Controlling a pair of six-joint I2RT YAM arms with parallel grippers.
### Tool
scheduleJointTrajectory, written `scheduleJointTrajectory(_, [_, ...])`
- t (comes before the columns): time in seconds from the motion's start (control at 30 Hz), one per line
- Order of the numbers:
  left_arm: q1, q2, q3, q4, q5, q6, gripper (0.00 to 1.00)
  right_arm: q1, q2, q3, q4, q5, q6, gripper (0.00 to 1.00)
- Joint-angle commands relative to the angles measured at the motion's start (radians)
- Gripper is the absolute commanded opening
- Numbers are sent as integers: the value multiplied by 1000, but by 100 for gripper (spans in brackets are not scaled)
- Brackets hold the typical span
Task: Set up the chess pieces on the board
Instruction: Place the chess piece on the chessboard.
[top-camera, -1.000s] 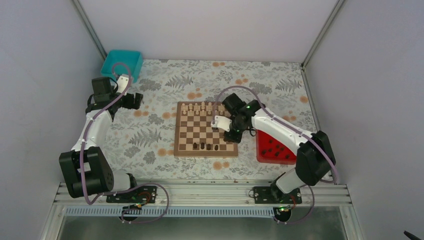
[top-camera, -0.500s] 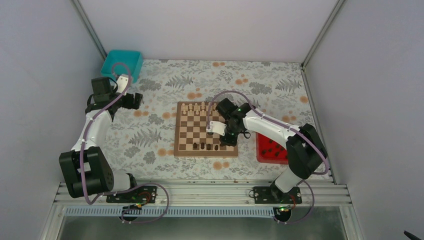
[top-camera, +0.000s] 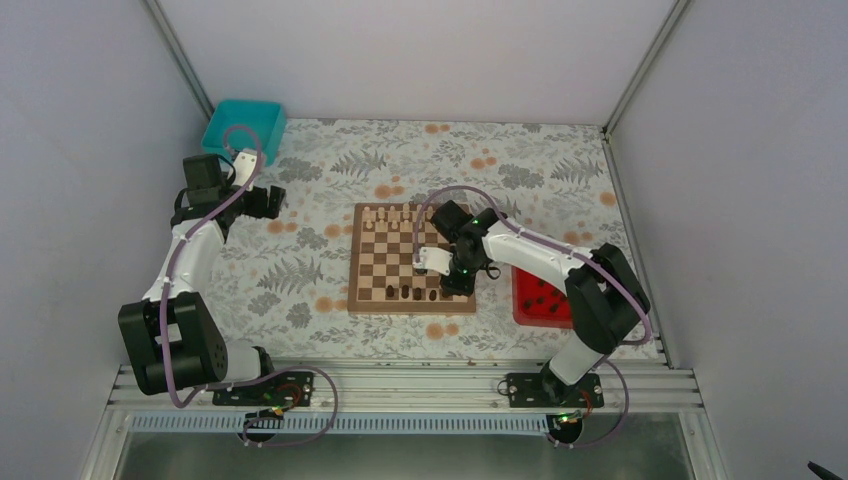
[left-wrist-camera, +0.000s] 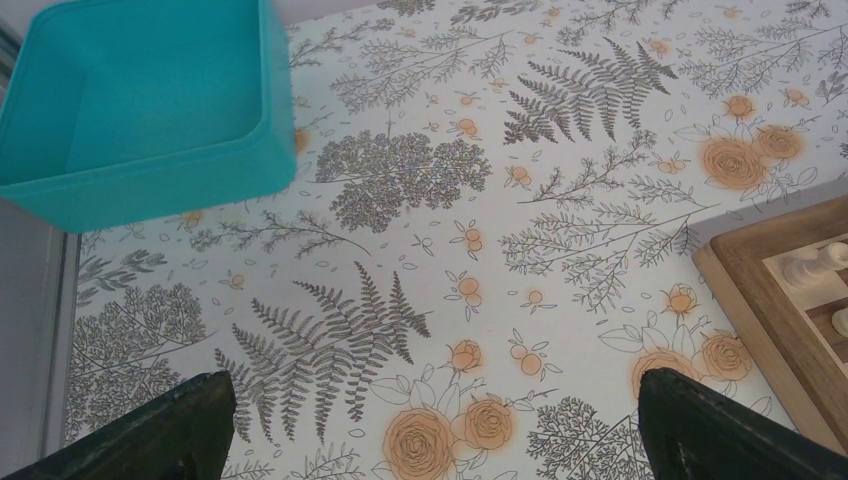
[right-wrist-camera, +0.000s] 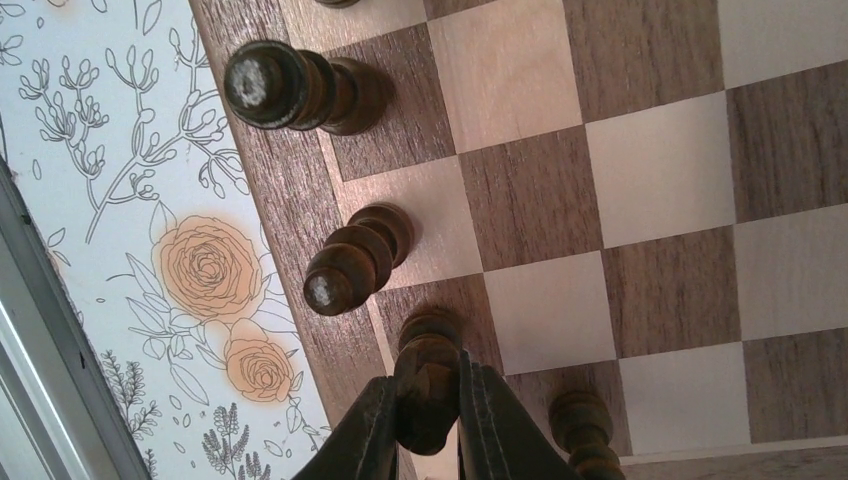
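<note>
The board (top-camera: 400, 255) lies mid-table, with pale pieces along its far row and a few dark chess pieces (top-camera: 410, 293) standing in its near row. My right gripper (top-camera: 455, 282) hangs over the near right part of the board. In the right wrist view this gripper (right-wrist-camera: 430, 405) is shut on a dark chess piece (right-wrist-camera: 428, 370), held upright over a dark edge-row square of the board (right-wrist-camera: 660, 180). Whether its base touches the square I cannot tell. Three more dark pieces (right-wrist-camera: 355, 258) stand close by. My left gripper (top-camera: 262, 200) is open and empty, far left of the board.
A red tray (top-camera: 520, 308) holding loose dark pieces lies right of the board, partly under my right arm. A teal bin (top-camera: 243, 125) stands at the back left, also seen in the left wrist view as the teal bin (left-wrist-camera: 140, 110). Flowered cloth covers the table.
My right gripper has lowered the dark piece towards the near row. The left arm has not moved.
</note>
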Motion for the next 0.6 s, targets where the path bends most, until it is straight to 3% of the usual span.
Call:
scheduleJointTrajectory(0.0, [6,11,6,13,-5,4,100,5,12,-15,8,-11,-6,9])
scheduleJointTrajectory(0.13, [5,12,6,13,-5,4,100,4,12,-18,9,-7,-8,10])
scheduleJointTrajectory(0.3, [6,13,6,14,-6,4,100,4,-8,-6,7,-5,-11,22])
scheduleJointTrajectory(0.43, [5,13,6,13,-4,4,100,-23,-70,5,5,25,-12,38])
scheduleJointTrajectory(0.57, [5,11,7,12,-3,4,100,-111,-139,39,-47,-6,-40,41])
